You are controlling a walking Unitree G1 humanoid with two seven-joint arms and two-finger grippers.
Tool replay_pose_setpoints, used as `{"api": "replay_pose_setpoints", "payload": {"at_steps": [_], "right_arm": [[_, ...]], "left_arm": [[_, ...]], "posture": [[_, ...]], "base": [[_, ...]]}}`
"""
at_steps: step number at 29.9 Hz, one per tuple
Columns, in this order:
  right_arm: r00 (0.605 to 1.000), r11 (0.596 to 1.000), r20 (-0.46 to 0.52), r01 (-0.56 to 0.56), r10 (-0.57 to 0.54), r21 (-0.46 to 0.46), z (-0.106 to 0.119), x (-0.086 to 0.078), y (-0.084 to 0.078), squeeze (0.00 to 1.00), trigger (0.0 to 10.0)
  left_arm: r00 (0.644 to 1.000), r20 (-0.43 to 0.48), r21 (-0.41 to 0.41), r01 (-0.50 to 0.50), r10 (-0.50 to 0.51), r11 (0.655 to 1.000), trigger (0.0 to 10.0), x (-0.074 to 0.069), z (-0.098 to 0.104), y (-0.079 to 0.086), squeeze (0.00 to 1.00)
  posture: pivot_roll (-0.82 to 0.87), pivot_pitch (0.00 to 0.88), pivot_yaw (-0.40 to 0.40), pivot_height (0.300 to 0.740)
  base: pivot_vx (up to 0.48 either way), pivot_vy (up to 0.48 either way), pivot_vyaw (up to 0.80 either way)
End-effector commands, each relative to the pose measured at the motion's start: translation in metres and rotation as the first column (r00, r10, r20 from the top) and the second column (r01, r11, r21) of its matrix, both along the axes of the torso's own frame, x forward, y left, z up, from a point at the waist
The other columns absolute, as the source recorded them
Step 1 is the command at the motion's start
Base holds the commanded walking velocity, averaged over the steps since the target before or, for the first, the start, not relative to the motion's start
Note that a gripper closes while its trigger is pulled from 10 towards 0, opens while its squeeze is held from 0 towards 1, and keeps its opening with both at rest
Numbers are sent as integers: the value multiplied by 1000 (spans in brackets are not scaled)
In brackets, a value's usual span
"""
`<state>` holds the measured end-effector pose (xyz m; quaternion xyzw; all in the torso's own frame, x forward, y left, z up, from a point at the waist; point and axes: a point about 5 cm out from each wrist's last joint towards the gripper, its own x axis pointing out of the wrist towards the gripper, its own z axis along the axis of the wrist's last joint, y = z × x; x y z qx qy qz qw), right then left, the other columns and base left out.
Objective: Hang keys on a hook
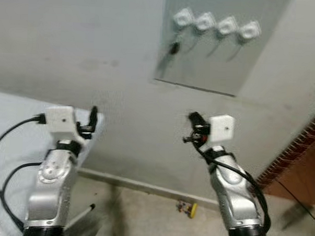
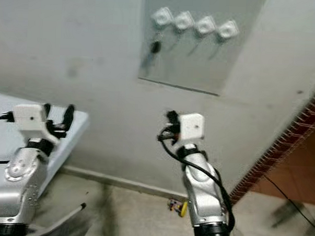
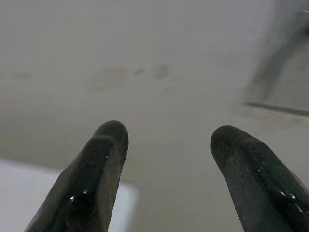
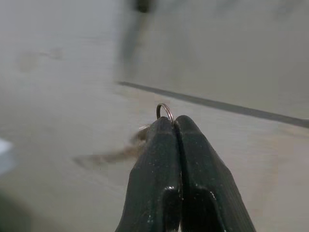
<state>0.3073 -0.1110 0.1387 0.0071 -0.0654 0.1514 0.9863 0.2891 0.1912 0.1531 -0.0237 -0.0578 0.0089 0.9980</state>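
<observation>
Your right gripper (image 4: 174, 123) is pinching the key ring (image 4: 165, 110) tight, loop poking up for hooks (image 1: 216, 25); left gripper (image 3: 166, 145) is idling wide open, empty.

This looks like a plain corner of a home, perhaps an entry or hallway. A pale painted wall (image 1: 97, 52), faintly stained, fills most of the head views, and a grey panel (image 1: 222, 63) fixed to it carries a row of four white wall hooks (image 1: 216, 24), with a dark key (image 1: 174, 47) hanging under the leftmost one. A low skirting board (image 1: 144, 186) runs along the foot of the wall above a pale, speckled floor (image 1: 142, 216). To the right stands a red brick edge (image 1: 297, 150) beside an orange-brown surface. At the left sits the corner of a white table (image 1: 10, 143). A small yellow object (image 1: 187, 207) lies on the floor by the skirting.
</observation>
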Motion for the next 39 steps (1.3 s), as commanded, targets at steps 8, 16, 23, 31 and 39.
{"api": "replay_pose_setpoints", "payload": {"at_steps": [8,16,23,31,39], "right_arm": [[999,999,7,53,-53,-7,1,2,-14,0,10000],[998,999,16,53,-53,0,2,2,-13,0,10000],[998,998,17,58,-58,-9,2,2,-13,0,10000],[999,999,34,-26,25,20,14,8,-8,0,10000],[990,997,120,-76,75,4,38,18,-6,0,10000]], "left_arm": [[999,2,6,46,-46,999,10000,2,2,-14,0],[999,-7,-8,41,-41,999,10000,2,1,-16,0],[998,17,-9,64,-64,998,10000,1,4,-20,0],[979,56,65,194,-198,979,10000,13,21,-47,0],[953,96,97,280,-289,955,10000,19,36,-63,0]], "posture": [[-89,9,-25,740],[-89,5,-23,740],[-90,4,-22,740],[-88,10,-24,740],[-98,31,-19,740]], "base": [[322,0,-645],[259,0,0],[0,0,0],[0,0,0],[0,0,0]]}}
